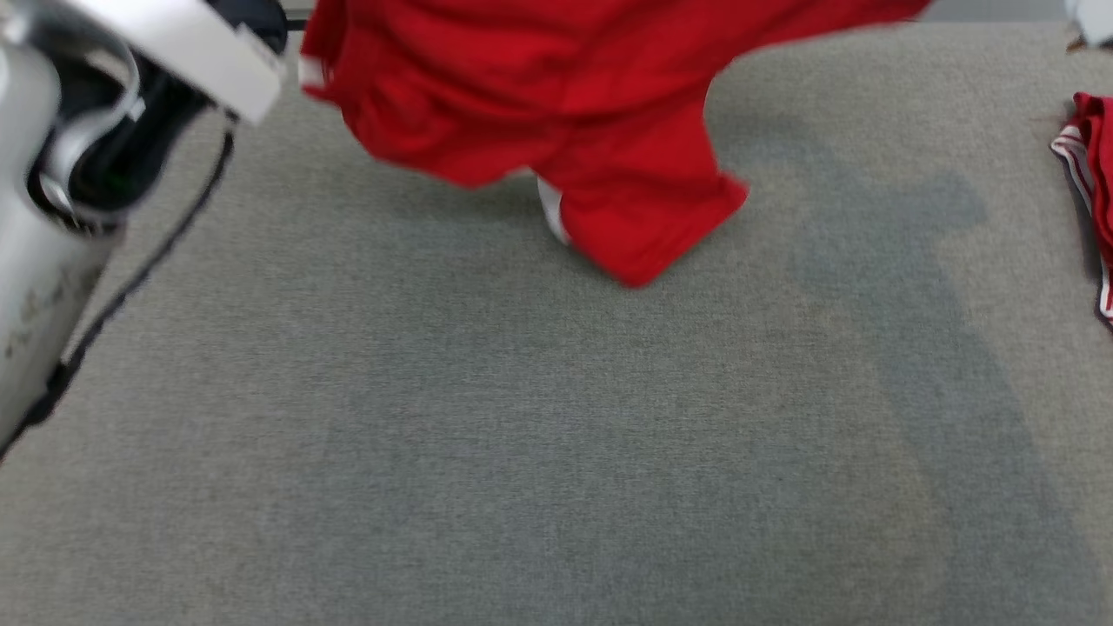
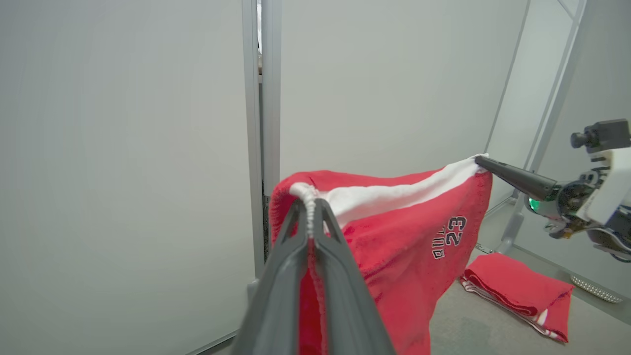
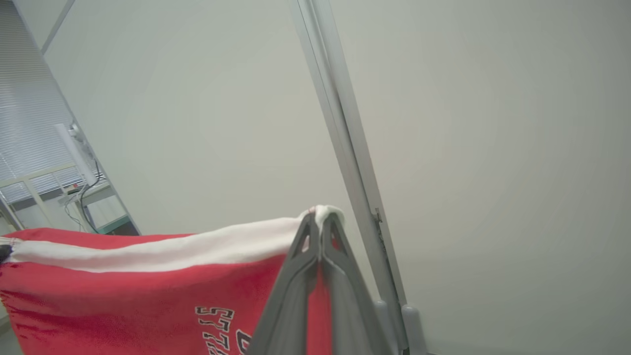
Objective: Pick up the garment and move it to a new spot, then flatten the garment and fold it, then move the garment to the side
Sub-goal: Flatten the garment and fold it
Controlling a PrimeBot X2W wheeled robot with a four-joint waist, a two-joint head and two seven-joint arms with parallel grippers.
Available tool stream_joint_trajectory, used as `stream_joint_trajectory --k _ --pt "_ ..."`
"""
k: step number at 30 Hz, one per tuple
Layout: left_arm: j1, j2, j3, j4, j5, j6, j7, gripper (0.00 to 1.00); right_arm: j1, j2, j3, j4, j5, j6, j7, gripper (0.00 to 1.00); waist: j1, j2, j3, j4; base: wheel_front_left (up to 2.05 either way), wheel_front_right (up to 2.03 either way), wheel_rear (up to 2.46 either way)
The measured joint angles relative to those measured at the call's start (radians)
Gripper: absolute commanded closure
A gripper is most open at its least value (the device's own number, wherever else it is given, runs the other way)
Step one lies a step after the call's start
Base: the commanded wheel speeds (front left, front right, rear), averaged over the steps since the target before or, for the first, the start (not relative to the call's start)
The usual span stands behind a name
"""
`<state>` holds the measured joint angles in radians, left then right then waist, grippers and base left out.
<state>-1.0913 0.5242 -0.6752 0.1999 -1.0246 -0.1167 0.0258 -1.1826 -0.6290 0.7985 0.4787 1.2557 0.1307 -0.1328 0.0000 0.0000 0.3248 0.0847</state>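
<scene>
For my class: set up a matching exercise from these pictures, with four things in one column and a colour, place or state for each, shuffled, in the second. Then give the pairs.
Column one:
1. held garment
2. folded garment
3. waistband
4. number 23

Column two:
a. white, along the top edge
b. hanging from the left pincer and right pincer, both shut on it
c. dark print on red cloth
d. lying on the grey surface

Pairs: 1-b; 2-d; 3-a; 4-c

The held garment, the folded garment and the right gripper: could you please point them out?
held garment [image 2: 409, 266], left wrist view, red front panel.
folded garment [image 2: 512, 286], left wrist view, top fold.
right gripper [image 2: 485, 162], left wrist view, closed fingertips.
</scene>
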Motion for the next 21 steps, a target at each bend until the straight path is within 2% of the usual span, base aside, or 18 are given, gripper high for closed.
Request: stream_joint_trajectory --k 3,6,9,11,16,21 --pt "-0.173 -0.039 -0.005 0.102 0.064 -0.007 -0.042 1.00 -0.145 0.049 -0.003 0.062 -0.093 0.000 -0.060 1.00 0.0000 0.0000 0.051 -0.042 0.00 0.00 0.00" --pt "-0.289 -0.071 -0.031 0.158 0.116 -0.011 -0.129 1.00 -0.221 0.065 -0.018 0.091 -0.153 0.000 -0.106 1.00 0.0000 0.0000 0.093 -0.088 0.00 0.00 0.00" --pt "-0.314 -0.077 -0.088 0.162 0.125 -0.013 -0.227 1.00 -0.230 0.052 -0.054 0.077 -0.187 0.000 -0.124 1.00 0.0000 0.0000 0.122 -0.129 0.00 0.00 0.00" --pt "-0.294 -0.057 -0.130 0.156 0.119 -0.013 -0.257 1.00 -0.205 0.039 -0.108 0.037 -0.212 0.000 -0.127 1.00 0.0000 0.0000 0.131 -0.150 0.00 0.00 0.00" --pt "-0.130 0.030 -0.225 0.079 0.103 -0.013 -0.284 1.00 0.016 0.007 -0.258 -0.124 -0.289 0.000 -0.128 1.00 0.0000 0.0000 0.115 -0.167 0.00 0.00 0.00" --pt "0.130 0.102 -0.198 -0.062 0.150 -0.013 -0.288 1.00 0.377 -0.016 -0.313 -0.297 -0.299 0.000 -0.128 1.00 0.0000 0.0000 0.073 -0.155 0.00 0.00 0.00"
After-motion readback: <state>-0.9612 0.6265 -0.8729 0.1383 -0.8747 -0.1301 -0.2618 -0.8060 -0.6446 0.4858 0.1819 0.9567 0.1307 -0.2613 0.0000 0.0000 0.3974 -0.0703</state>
